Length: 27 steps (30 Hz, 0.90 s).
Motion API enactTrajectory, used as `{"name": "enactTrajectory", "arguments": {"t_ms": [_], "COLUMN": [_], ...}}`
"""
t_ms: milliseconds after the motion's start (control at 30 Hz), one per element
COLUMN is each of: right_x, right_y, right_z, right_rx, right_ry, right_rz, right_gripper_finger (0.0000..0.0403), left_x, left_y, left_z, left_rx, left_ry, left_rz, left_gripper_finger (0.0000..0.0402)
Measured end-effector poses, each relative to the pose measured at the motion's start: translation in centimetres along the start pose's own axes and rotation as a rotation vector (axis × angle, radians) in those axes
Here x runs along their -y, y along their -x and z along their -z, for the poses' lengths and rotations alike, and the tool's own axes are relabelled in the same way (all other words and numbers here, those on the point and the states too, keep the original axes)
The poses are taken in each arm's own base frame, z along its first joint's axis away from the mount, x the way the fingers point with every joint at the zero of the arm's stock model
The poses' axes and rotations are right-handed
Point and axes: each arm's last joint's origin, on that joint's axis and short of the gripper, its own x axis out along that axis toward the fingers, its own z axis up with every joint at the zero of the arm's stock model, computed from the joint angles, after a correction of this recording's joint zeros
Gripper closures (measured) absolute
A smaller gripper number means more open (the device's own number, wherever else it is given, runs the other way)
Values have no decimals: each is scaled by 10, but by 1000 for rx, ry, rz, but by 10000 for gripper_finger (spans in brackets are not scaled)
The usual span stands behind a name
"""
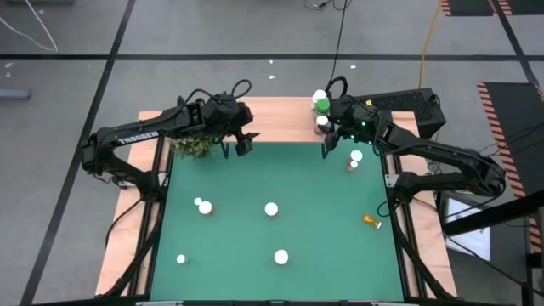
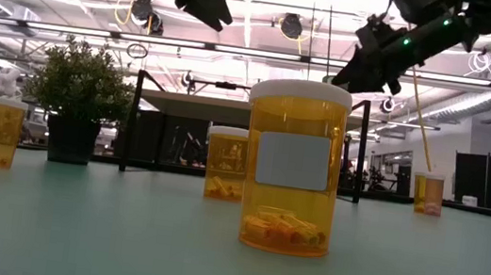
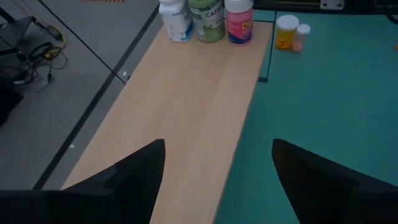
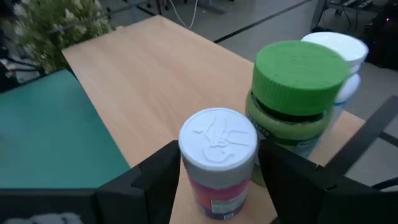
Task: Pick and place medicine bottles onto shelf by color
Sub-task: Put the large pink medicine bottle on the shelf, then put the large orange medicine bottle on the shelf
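Between the right arm's black fingers (image 4: 155,180) stands a pink plastic bottle with an embossed white cap (image 4: 218,158). Just beyond it stand a pale-green bottle with a bright green ribbed cap (image 4: 300,93) and a white bottle (image 4: 344,56), all on the light-wood shelf board (image 4: 155,81). The teal-green mat (image 4: 50,137) lies beside it.

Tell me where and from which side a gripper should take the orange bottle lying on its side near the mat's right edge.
The tipped orange bottle lies flat on the green mat, white cap toward the right edge. Probably best to come straight down and close across the middle of its round body, fingers set crosswise to its long axis. Nothing stands beside it. The right gripper, nearer, hangs over the shelf.
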Motion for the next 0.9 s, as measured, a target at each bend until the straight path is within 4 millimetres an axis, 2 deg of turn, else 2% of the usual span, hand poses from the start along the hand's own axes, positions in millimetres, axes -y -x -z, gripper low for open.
{"name": "enactTrajectory", "arguments": {"t_ms": [267,500,733,900], "right_x": [-2,-17,-48,-77], "right_y": [39,76,92,99], "right_z": [-8,-14,-9,1], "right_rx": [72,170,120,49], "right_ry": [-82,-152,-186,-167], "right_rz": [-36,-194,-448,-594], "right_gripper_finger": [191,191,203,225], "left_x": [7,24,48,65], "left_y": [1,4,12,13], "left_z": [0,-8,-24,-28], "left_rx": [-1,63,218,240], "left_ry": [39,120,196,284], "left_rz": [21,66,143,198], "left_gripper_finger": [105,105,105,105]}}
